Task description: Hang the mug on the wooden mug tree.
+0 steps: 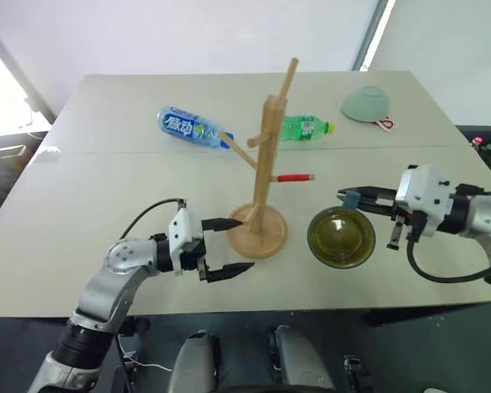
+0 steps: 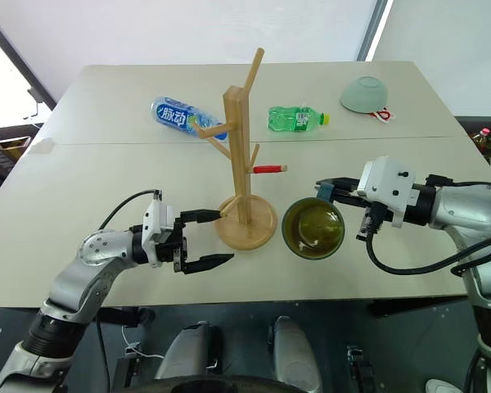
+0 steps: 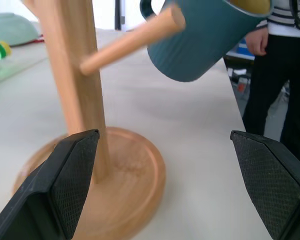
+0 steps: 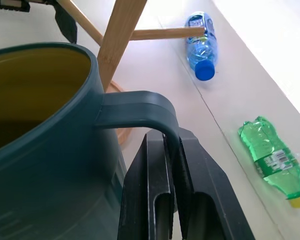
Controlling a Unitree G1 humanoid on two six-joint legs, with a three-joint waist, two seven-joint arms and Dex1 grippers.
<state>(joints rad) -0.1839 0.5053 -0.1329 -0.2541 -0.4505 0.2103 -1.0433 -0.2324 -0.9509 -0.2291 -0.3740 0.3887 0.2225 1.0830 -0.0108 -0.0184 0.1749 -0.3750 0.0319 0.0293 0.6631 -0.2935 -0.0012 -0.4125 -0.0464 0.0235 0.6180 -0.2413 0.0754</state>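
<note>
Two bottles lie on their sides at the far part of the table [image 1: 106,196] — a blue bottle [image 1: 190,127] with a blue cap and a crumpled green bottle [image 1: 304,128] with a yellow cap; what either holds I cannot tell. A pale green bowl [image 1: 366,102] sits upside down near the far right corner. The mug [image 1: 341,237] is off the table, just right of the wooden mug tree [image 1: 263,172], its olive-yellow inside empty and its mouth tipped toward the head camera, so its long axis leans well off upright. The right gripper [image 4: 172,165] reaches in from the right, roughly level, its two black fingers pinched tight on the mug's loop handle [image 4: 140,110]. The left gripper [image 1: 226,248] reaches in from the left, pointing level at the tree's round base, jaws spread wide and holding nothing — one finger close by the base's rim, though I cannot tell whether it touches. The tree stands upright, its red-tipped peg [image 1: 295,177] pointing right, toward the mug.
</note>
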